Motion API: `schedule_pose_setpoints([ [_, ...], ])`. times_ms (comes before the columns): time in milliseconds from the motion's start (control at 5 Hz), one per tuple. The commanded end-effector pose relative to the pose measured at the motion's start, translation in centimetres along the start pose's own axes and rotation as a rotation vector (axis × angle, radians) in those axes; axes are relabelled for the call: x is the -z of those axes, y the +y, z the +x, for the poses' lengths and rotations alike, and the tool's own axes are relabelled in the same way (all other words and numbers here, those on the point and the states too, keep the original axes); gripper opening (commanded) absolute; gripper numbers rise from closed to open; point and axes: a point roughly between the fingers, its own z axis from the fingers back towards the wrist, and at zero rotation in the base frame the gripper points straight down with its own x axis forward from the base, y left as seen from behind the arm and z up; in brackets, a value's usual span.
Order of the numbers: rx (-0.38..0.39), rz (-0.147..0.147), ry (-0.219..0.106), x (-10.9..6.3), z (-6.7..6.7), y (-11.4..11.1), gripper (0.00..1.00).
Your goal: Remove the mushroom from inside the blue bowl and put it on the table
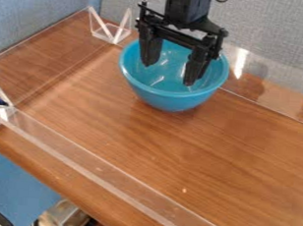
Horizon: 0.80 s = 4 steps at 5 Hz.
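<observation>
The blue bowl [172, 84] sits on the table [164, 155] toward the back centre. My black gripper [173, 65] hangs directly over it, jaws open wide, with both fingertips dipped inside the bowl's rim. The left finger [149, 48] and right finger [198, 64] stand apart with blue bowl interior visible between them. No mushroom shows in this view; the inside of the bowl looks plain blue where I can see it, and the fingers hide part of it.
Low clear acrylic walls [58, 157] run around the tabletop, with a corner bracket [111, 27] at the back left. A wide stretch of bare wood lies in front of the bowl.
</observation>
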Motion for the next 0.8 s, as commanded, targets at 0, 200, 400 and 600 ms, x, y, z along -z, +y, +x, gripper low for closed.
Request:
schedule_pose_setpoints([
  [0, 0.006, 0.008, 0.003, 0.5, 0.5, 0.5, 1.00],
  [200, 0.018, 0.026, -0.008, 0.9, 1.9, 1.7, 1.00],
  [400, 0.017, 0.033, -0.006, 1.4, 2.6, 2.1, 1.00],
  [600, 0.018, 0.036, -0.003, 2.0, 3.1, 2.3, 1.00],
])
